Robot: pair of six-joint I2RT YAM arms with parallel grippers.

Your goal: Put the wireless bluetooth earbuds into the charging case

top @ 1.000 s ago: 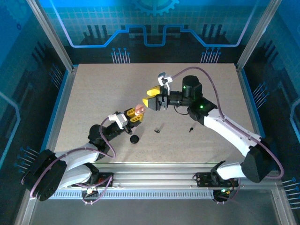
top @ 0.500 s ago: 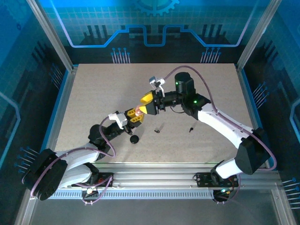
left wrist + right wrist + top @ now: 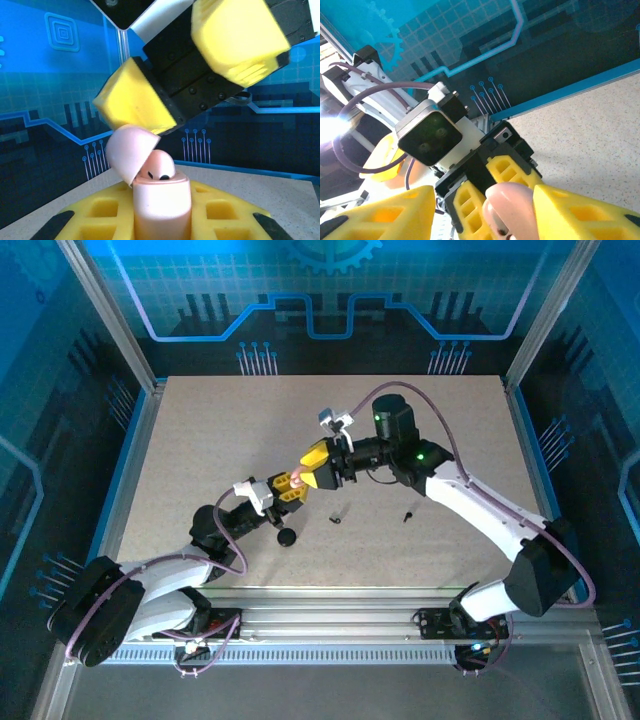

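Gripping the pink case (image 3: 161, 202) upright in the closed jaws of the left gripper (image 3: 290, 487) above mid-table, long axis vertical, mouth pointing up, lid (image 3: 129, 150) tipped aside, a pink earbud (image 3: 160, 166) seated inside, and straddling it with the parted jaws of the right gripper (image 3: 308, 472).

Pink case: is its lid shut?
No, in the left wrist view the pink case has its lid tipped open, with a pink earbud showing inside.
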